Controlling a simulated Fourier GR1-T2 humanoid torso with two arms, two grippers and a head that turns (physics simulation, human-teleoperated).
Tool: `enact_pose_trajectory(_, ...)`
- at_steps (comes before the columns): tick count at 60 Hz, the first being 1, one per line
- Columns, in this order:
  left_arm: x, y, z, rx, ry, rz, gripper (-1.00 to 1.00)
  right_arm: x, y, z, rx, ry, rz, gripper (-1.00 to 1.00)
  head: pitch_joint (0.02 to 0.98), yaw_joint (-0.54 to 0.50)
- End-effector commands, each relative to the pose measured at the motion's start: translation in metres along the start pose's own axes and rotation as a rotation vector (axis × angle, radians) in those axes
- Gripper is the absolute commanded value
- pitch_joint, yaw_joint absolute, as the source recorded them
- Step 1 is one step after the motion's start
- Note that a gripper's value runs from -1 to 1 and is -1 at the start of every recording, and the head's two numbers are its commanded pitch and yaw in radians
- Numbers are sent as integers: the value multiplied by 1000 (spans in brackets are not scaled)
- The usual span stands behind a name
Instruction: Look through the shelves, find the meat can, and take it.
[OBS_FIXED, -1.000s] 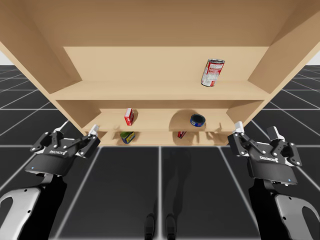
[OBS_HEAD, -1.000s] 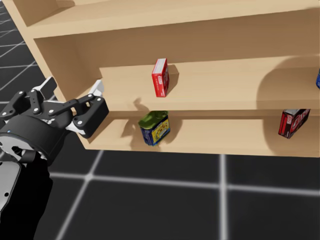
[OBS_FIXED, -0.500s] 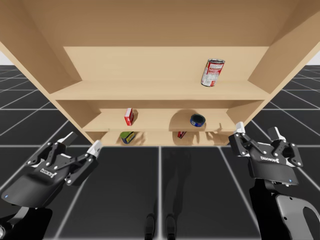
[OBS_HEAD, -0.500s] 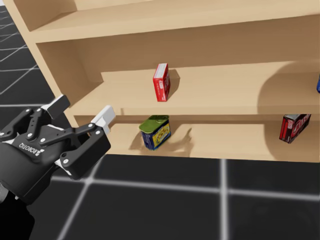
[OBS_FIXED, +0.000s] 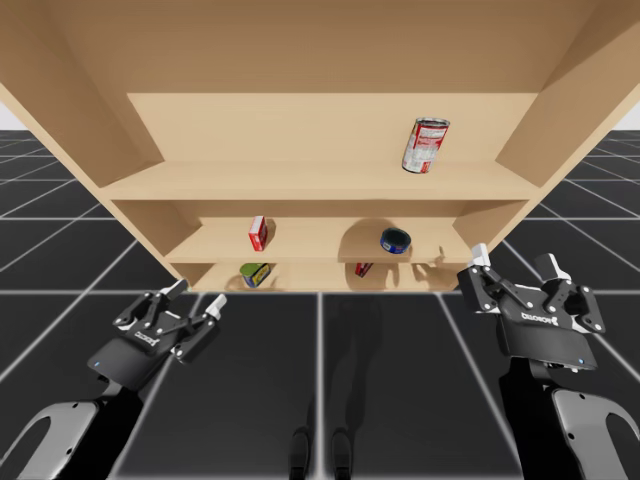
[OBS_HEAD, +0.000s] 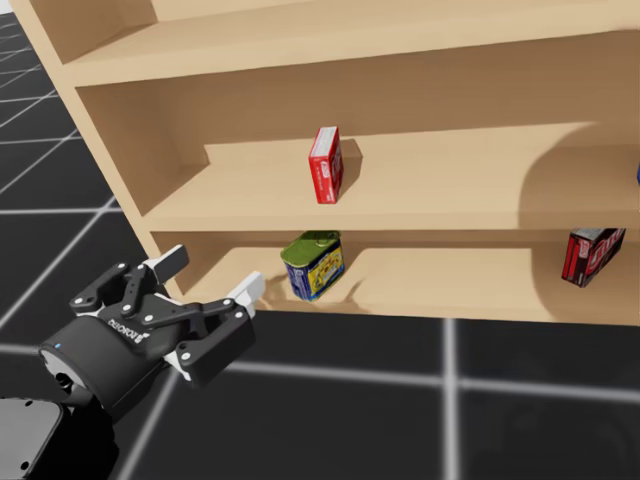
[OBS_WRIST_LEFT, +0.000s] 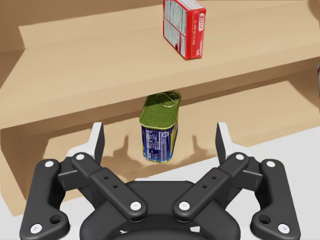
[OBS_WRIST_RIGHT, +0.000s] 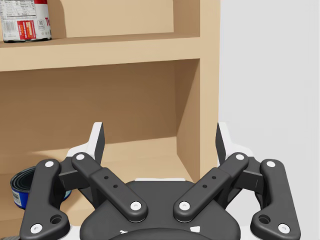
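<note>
Meat can (OBS_WRIST_LEFT: 161, 127): rectangular tin with a green pull-tab lid and blue printed sides. It stands upright on the lowest shelf (OBS_HEAD: 450, 290) near the front edge, straight ahead of the left gripper (OBS_HEAD: 210, 277) and lined up with the gap between its fingers. The left fingers are spread wide, hold nothing and are apart from the can. The right gripper (OBS_FIXED: 512, 260) is also spread and empty, over by the shelf unit's right wall, well apart from the can. Handling, as a judgement: rigid metal that won't crush, probably dense if full, with smooth painted walls that are likely a bit slippery. The best hold looks like a squeeze across two opposite flat sides at about mid-height, below the lid rim. The surface is plain flat light wood, so a bump could slide the can back or tip it. The middle shelf board sits close over the lid, so a top-down grasp looks blocked and a level approach from the front is needed. The red box (OBS_HEAD: 324, 165) is up on the middle shelf, out of the way. A red pack (OBS_HEAD: 588, 255) shares the lowest shelf, well apart to one side, so both flanks of the can are free.
</note>
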Motion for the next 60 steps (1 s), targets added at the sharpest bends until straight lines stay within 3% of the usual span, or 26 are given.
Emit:
enact_pose_trajectory(1, -14, 0, -21, -34, 56, -28, -1000, 0, 0, 0, 2, -1, 0, -1000, 710, 260)
enact_pose_trajectory(16, -13, -10, -58, -89, 135, -67, -1000, 1, -1, 0, 0, -2, -1, -1000, 712, 254)
enact_pose_trajectory(29, -18, -10, -85, -106, 219, -45, -1000, 2, -3, 0, -1, -4, -4, -1000, 716, 245)
enact_pose_trajectory(46, -24, 0, -115, -81, 252, -37, -1000, 2, -3, 0, 1, -4, -5, -1000, 718, 241)
enact_pose_trajectory(49, -26, 2, -121, -85, 271, -7, -1000, 2, -3, 0, 1, -4, -5, -1000, 717, 240)
enact_pose_trajectory(60, -34, 5, -137, -81, 301, 10, -1000, 2, -4, 0, 1, -5, -5, -1000, 717, 234)
